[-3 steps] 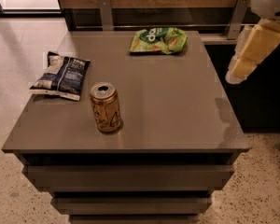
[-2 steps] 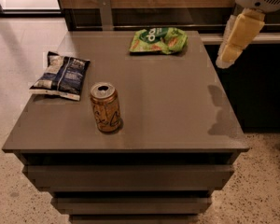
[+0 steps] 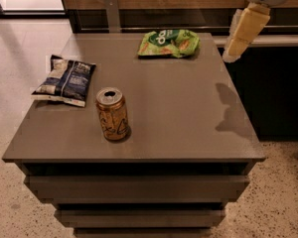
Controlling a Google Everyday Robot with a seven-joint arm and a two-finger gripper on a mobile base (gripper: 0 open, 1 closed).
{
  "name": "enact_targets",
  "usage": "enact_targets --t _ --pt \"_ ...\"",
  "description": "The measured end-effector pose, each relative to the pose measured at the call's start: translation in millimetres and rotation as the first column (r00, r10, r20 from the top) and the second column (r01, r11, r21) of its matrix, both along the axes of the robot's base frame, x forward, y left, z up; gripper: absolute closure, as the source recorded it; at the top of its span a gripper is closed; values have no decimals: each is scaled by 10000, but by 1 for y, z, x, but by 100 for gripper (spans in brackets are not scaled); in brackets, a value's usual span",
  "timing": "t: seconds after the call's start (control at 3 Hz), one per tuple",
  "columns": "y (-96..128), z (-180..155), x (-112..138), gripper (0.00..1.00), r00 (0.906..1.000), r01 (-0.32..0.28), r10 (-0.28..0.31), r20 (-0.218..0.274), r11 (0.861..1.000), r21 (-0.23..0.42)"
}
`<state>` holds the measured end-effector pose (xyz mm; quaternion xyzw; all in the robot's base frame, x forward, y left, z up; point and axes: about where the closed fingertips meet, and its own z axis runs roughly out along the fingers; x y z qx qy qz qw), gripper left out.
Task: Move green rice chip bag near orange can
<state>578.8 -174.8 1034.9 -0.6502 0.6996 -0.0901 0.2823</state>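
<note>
The green rice chip bag (image 3: 169, 43) lies flat at the back of the grey table (image 3: 179, 113), right of centre. The orange can (image 3: 112, 114) stands upright near the front left, silver top up. My gripper (image 3: 233, 52) hangs in the air at the top right, above the table's right back corner and to the right of the green bag, apart from it. It holds nothing that I can see. Its shadow falls on the table's right edge.
A dark blue-and-white bag (image 3: 64, 80) lies at the table's left side, just left of the can. A wooden wall with a metal bracket (image 3: 111, 13) runs behind the table. Drawer fronts show below the tabletop. Speckled floor surrounds it.
My gripper has moved left and back, from beside the table's right edge toward the back right corner, closer to the green bag. The bags and the can have not moved.
</note>
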Motion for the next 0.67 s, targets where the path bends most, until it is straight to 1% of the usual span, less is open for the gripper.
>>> enact_targets --t 0.33,0.67 --pt "6 -1 51 0 9986 -254 263 464 9995 -207" --pt "14 -10 103 0 9951 -209 229 964 9996 -215"
